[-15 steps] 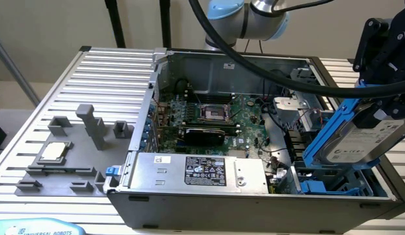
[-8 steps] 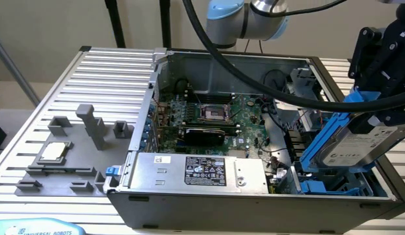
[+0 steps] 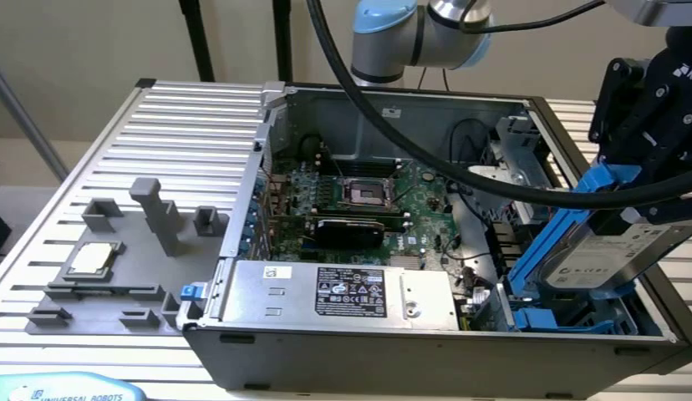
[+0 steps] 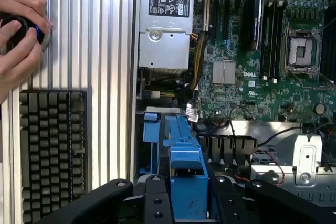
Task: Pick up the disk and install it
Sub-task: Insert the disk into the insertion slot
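Note:
The disk (image 3: 606, 257), a silver-grey drive with a white label in a blue carrier, hangs tilted over the near corner of the open computer case (image 3: 435, 351) on the exterior view's right. My black gripper (image 3: 630, 196) is shut on the carrier's upper end. The disk's lower end dips toward the blue drive bay (image 3: 543, 318) inside the case; I cannot tell whether it touches it. In the wrist view, the blue carrier (image 4: 184, 169) sits clamped between my fingers (image 4: 157, 203), with the bay's blue rails just beyond it.
A silver power supply (image 3: 343, 292) with a black label lies beside the bay, with the motherboard (image 3: 358, 196) behind it. On the exterior view's left, a grey fixture (image 3: 112, 284) holds a small square chip (image 3: 89, 259). A person's hand (image 4: 18, 22) rests on a knob by a keyboard (image 4: 52, 150).

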